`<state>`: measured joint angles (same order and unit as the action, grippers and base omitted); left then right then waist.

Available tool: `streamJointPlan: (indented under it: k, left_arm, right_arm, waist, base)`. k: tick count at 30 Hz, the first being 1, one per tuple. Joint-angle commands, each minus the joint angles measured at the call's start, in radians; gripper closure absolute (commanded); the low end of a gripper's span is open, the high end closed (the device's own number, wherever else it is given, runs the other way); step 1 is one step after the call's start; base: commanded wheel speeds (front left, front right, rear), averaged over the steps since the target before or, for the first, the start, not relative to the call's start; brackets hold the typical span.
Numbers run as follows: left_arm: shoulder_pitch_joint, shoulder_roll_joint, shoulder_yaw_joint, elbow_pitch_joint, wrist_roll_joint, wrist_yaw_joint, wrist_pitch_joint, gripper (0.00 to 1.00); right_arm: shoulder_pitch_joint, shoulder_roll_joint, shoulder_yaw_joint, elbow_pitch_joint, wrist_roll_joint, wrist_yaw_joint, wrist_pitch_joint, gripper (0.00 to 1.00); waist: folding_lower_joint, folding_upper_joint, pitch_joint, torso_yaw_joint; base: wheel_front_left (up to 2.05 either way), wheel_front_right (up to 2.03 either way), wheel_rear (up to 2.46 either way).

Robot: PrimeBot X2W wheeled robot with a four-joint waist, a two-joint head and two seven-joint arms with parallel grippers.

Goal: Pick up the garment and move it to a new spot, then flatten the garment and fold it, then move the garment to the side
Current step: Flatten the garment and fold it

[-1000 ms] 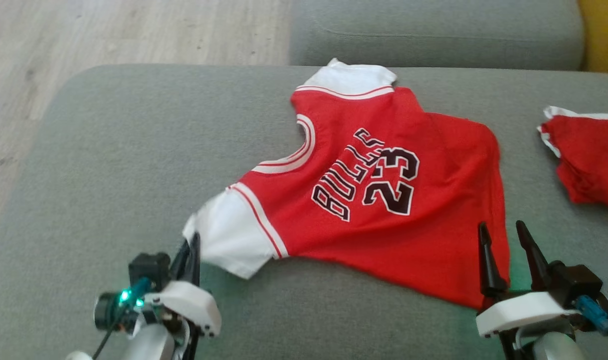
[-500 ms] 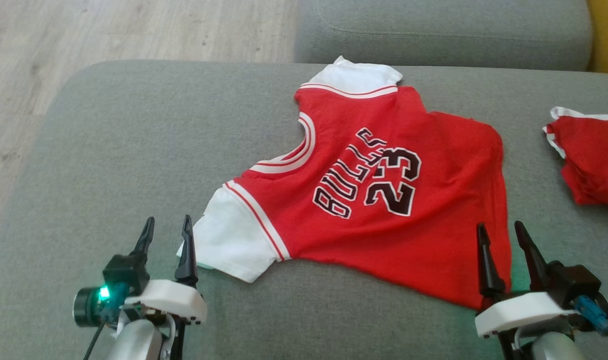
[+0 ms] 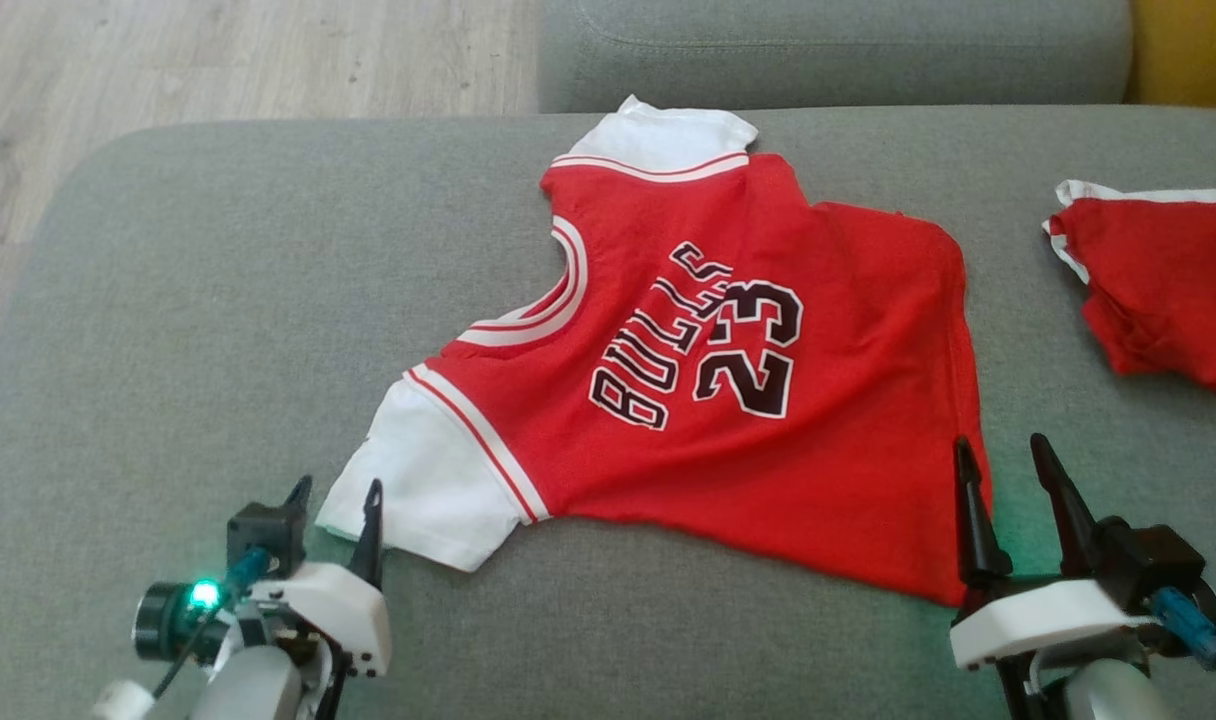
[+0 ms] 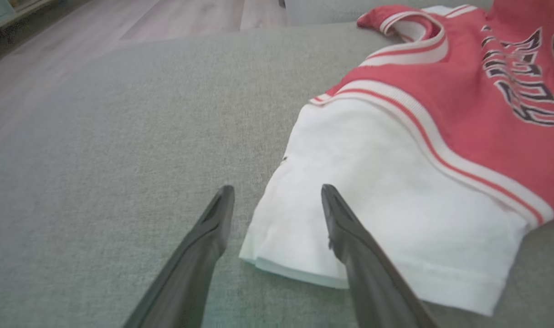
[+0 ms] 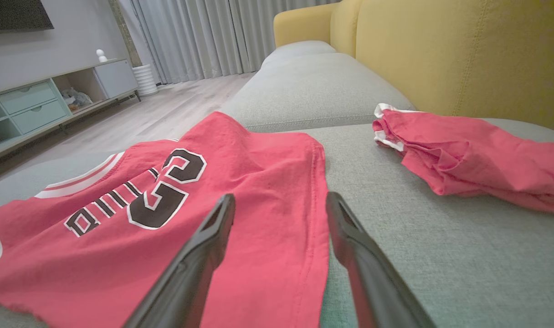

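– Grey seat cushion (image 3: 218,300) wide under me, wooden floor (image 3: 218,60) off its far left corner, yellow backrest (image 5: 464,50) beyond its far right corner. On the middle of that cushion lies the jersey (image 3: 818,480), print side up, BULLS and 23 showing, neck opening towards the cushion's left end, hem towards its right.
– Flat?
– Mostly spread, a few ripples in the red. Its far sleeve (image 3: 678,135) points at the cushion's far edge, its near sleeve (image 3: 418,480) at the near edge.
– And the left side?
– My left gripper (image 3: 335,490) (image 4: 277,191) sits low at the cushion's near edge, fingers well apart, gripping nothing. The near sleeve's corner lies between them: one finger over white cloth, the other over bare grey. Touching or a shade above, I can't tell.
– Right side?
– My right gripper (image 3: 1000,445) (image 5: 280,198) is at the near edge too, further towards the cushion's right end, fingers spread wide, nothing in them. The jersey's hem runs up between them, red under one finger, cushion under the other.
– Anything else up there?
– A second red garment (image 3: 1158,290), crumpled, at the cushion's right end, well apart from the jersey. A second cushion (image 3: 828,50), grey too, butts against the far edge.
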<state>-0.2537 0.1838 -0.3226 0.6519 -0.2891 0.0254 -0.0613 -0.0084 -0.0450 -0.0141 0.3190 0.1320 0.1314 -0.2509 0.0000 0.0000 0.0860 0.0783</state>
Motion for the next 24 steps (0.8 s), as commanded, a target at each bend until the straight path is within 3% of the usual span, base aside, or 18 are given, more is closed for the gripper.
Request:
streamJointPlan:
  k: [1, 12, 19, 20, 21, 22, 24]
  left_arm:
    - [-0.056, 0.029, 0.028, -0.010, 0.005, -0.002, 0.004, 0.00]
    - [-0.098, 0.045, 0.017, 0.110, 0.001, 0.000, 0.041, 0.00]
    - [-0.122, 0.042, 0.003, 0.182, -0.018, -0.031, 0.105, 0.00]
    - [-0.125, 0.042, 0.000, 0.190, -0.021, -0.037, 0.117, 0.51]
    - [-0.127, 0.043, -0.003, 0.195, -0.022, -0.043, 0.124, 0.93]
    - [-0.129, 0.044, -0.004, 0.197, -0.024, -0.047, 0.124, 1.00]
    - [-0.131, 0.046, -0.002, 0.193, -0.029, -0.051, 0.106, 1.00]
  right_arm:
    - [-0.029, -0.005, 0.025, -0.033, 0.000, -0.001, -0.011, 0.00]
    - [-0.031, -0.005, 0.032, -0.028, -0.004, -0.001, -0.011, 0.00]
    - [-0.034, -0.005, 0.035, -0.027, -0.010, -0.001, -0.011, 0.00]
    - [-0.034, -0.005, 0.034, -0.027, -0.011, -0.001, -0.011, 0.00]
    - [-0.033, -0.005, 0.033, -0.026, -0.012, -0.001, -0.011, 0.00]
    - [-0.031, -0.005, 0.031, -0.025, -0.012, -0.001, -0.011, 0.00]
    - [-0.025, -0.005, 0.026, -0.022, -0.014, -0.001, -0.011, 0.00]
  waist:
    - [0.0000, 0.0000, 0.002, -0.004]
    - [0.0000, 0.0000, 0.008, -0.022]
    - [0.0000, 0.0000, 0.012, -0.033]
    - [0.0000, 0.0000, 0.012, -0.035]
    - [0.0000, 0.0000, 0.012, -0.037]
    - [0.0000, 0.0000, 0.012, -0.039]
    - [0.0000, 0.0000, 0.012, -0.043]
  base:
    - [0.00, 0.00, 0.00]
    - [0.00, 0.00, 0.00]
    - [0.00, 0.00, 0.00]
    - [0.00, 0.00, 0.00]
    - [0.00, 0.00, 0.00]
    - [0.00, 0.00, 0.00]
    - [0.00, 0.00, 0.00]
